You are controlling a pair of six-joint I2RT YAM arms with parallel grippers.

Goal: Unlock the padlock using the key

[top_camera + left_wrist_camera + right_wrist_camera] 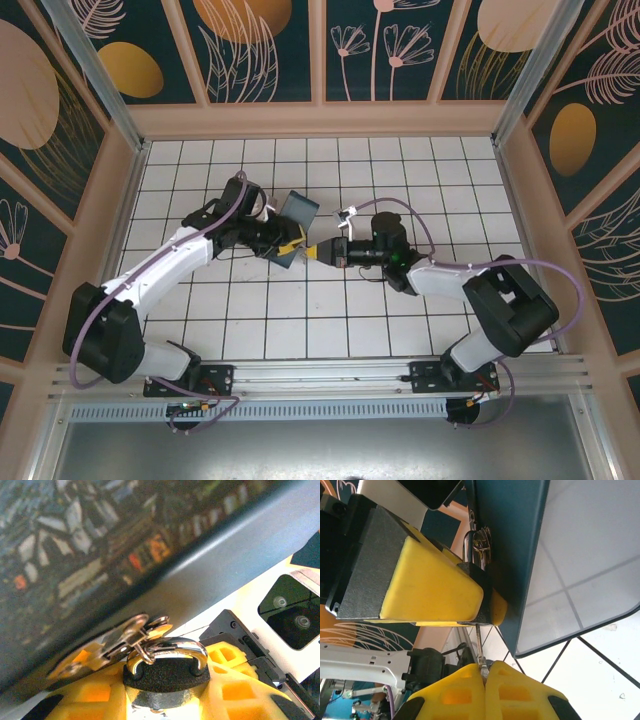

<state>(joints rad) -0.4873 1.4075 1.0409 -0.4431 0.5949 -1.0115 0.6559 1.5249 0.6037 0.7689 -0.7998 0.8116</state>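
Key [478, 646] pointing into padlock [479, 579] base

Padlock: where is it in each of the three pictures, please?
Top view: too small to make out, where left hand meets right hand.
Left wrist: padlock bottom centre, clamped in the left hand.
Right wrist: upper centre, beside the box.
Shared landmark: the left hand's yellow fingers.

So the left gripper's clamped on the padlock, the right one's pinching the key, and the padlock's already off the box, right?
Not quite: the padlock hangs on the box, its shackle hooked through the box's hasp, as the left wrist view shows. The rest is right.
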